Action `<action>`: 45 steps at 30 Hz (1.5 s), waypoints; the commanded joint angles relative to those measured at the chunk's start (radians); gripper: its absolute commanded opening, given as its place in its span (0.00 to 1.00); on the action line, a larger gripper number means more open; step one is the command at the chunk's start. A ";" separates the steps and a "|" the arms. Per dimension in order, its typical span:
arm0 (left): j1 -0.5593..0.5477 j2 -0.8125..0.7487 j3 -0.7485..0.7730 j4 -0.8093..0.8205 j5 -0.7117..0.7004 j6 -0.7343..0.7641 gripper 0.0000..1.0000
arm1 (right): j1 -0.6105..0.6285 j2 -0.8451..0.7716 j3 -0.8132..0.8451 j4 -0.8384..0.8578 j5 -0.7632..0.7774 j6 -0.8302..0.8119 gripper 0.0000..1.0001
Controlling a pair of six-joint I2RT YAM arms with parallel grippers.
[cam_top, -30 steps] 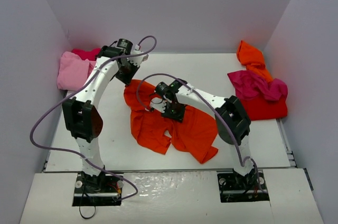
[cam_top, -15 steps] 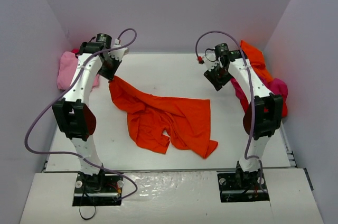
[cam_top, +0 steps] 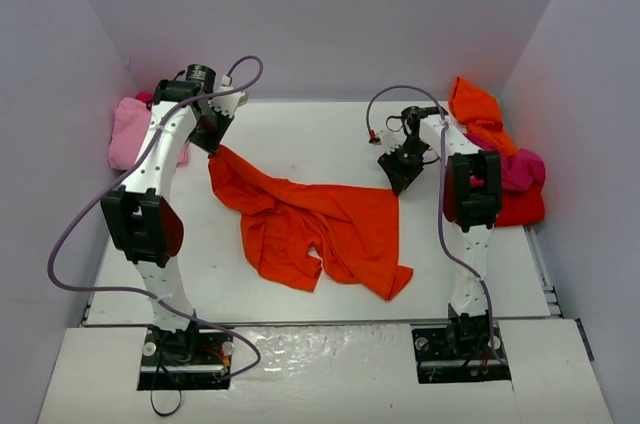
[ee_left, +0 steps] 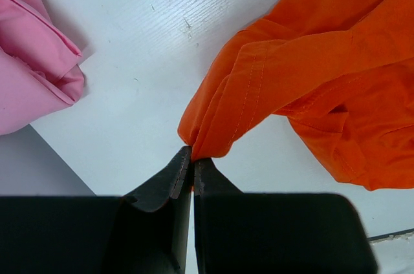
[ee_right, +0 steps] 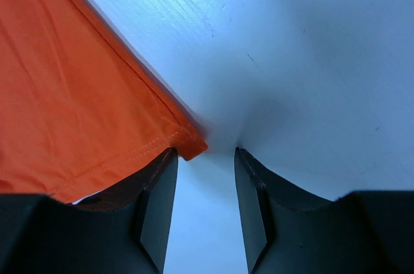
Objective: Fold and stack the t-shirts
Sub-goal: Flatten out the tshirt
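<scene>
Top external view: orange t-shirt (cam_top: 320,229) lying rumpled in the middle of the table (cam_top: 300,124), its far-left corner pinched in the closed left gripper (cam_top: 212,144); right gripper (cam_top: 400,176) open, jaws apart around the far-right corner. Pink t-shirt (cam_top: 130,129) at far left, heap of t-shirts (cam_top: 495,169) at far right.

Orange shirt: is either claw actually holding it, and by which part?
The left gripper pinches the orange t-shirt by a bunched edge. The right gripper stands open at the hem corner, holding nothing.
</scene>
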 commanded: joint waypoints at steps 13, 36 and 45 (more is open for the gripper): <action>-0.007 -0.054 0.015 -0.009 -0.009 0.009 0.00 | -0.050 0.265 0.216 -0.308 -0.255 -0.170 0.41; -0.005 -0.034 0.005 -0.005 -0.009 0.007 0.00 | -0.033 0.358 0.149 -0.241 -0.233 -0.122 0.32; -0.007 -0.023 0.013 -0.002 -0.009 0.007 0.00 | 0.005 0.381 0.244 -0.218 -0.213 -0.016 0.41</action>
